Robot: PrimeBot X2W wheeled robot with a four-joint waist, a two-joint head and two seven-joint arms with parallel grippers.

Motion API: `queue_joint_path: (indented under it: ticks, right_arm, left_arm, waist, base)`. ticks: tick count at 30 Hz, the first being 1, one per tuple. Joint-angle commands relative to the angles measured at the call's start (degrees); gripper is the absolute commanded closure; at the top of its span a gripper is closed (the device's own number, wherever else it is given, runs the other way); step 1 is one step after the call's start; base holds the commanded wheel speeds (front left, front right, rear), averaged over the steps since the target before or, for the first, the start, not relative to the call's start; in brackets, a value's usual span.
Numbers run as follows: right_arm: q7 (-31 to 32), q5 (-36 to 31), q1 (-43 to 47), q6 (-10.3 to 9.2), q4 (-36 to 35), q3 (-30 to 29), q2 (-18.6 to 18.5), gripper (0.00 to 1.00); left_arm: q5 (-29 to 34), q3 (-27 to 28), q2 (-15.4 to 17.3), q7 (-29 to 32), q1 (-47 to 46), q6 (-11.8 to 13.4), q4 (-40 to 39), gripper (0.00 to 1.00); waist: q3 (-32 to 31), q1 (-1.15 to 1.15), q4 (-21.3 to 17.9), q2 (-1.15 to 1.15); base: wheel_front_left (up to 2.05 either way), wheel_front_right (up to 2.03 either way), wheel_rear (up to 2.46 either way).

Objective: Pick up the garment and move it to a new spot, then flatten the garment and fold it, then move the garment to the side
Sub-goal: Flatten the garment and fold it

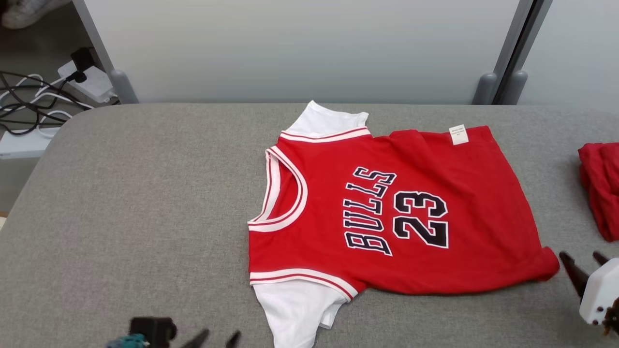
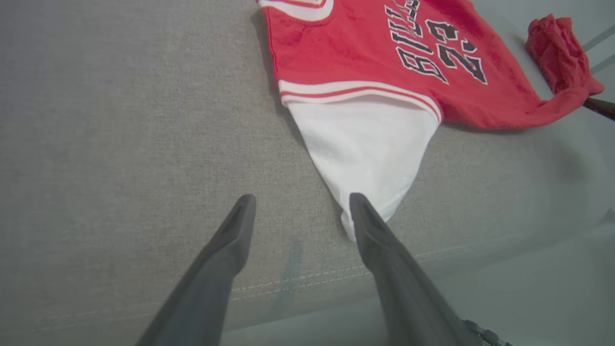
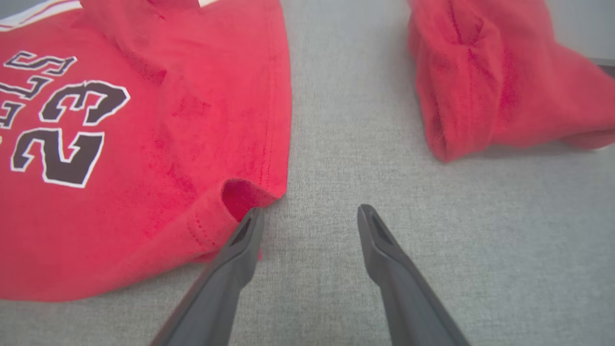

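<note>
The garment (image 1: 387,212) is a red jersey with white sleeves and "BULLS 23" in black, lying spread flat on the grey padded surface (image 1: 145,193), neck to the left. My left gripper (image 1: 215,338) stands open at the bottom edge, just left of the near white sleeve (image 2: 365,144); its right fingertip (image 2: 360,206) overlaps the sleeve's tip. Off the jersey's near hem corner (image 3: 245,197) my right gripper (image 3: 307,216) is open, its left fingertip (image 3: 250,226) touching that corner. The same jersey (image 3: 120,158) spreads left of those fingers. Nothing is held.
A second red cloth (image 1: 602,183) lies bunched at the right edge of the surface (image 3: 480,86). White partition panels (image 1: 300,48) stand behind. Cables and a power strip (image 1: 87,77) lie on the floor at the far left. Bare grey padding stretches left of the jersey.
</note>
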Motion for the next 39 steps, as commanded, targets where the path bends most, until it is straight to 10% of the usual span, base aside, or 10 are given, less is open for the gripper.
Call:
queue_joint_path:
  ticks: [1, 11, 27, 33, 39]
  right_arm:
    - [-4.2, -1.7, -0.9, -0.02, -0.1, -0.6, -1.6, 0.00]
    - [-16.8, -15.4, -0.5, -0.02, -6.7, -11.6, 6.1, 0.00]
    - [-16.8, -32.8, 22.3, -0.02, -39.3, -28.4, 20.1, 0.00]
    - [-16.8, -34.2, 28.0, -0.02, -43.3, -30.5, 22.3, 0.00]
    - [-16.8, -35.6, 32.1, -0.02, -44.8, -32.4, 24.2, 0.00]
  left_arm:
    - [0.8, 3.6, 1.7, -2.0, -3.4, 1.1, -1.3, 0.00]
    - [3.1, 13.9, -6.7, -18.9, -4.8, 6.6, 0.7, 0.00]
    - [26.6, 30.0, -26.7, -20.4, 2.7, -1.9, 1.7, 0.00]
    - [37.4, 33.0, -29.3, -20.4, 7.4, -5.9, -0.2, 0.00]
    - [43.8, 34.8, -29.7, -20.4, 10.3, -4.3, -1.2, 0.00]
  waist:
    - [-0.6, 0.00, -0.3, 0.00]
    - [-3.4, 0.00, -2.1, 0.00]
    - [-7.1, 0.00, -3.9, 0.00]
    - [-8.7, 0.00, -3.4, 0.00]
    - [-9.8, 0.00, -3.2, 0.00]
  base:
    - [0.00, 0.00, 0.00]
    - [0.00, 0.00, 0.00]
    - [0.00, 0.00, 0.00]
    - [0.00, 0.00, 0.00]
    - [0.00, 0.00, 0.00]
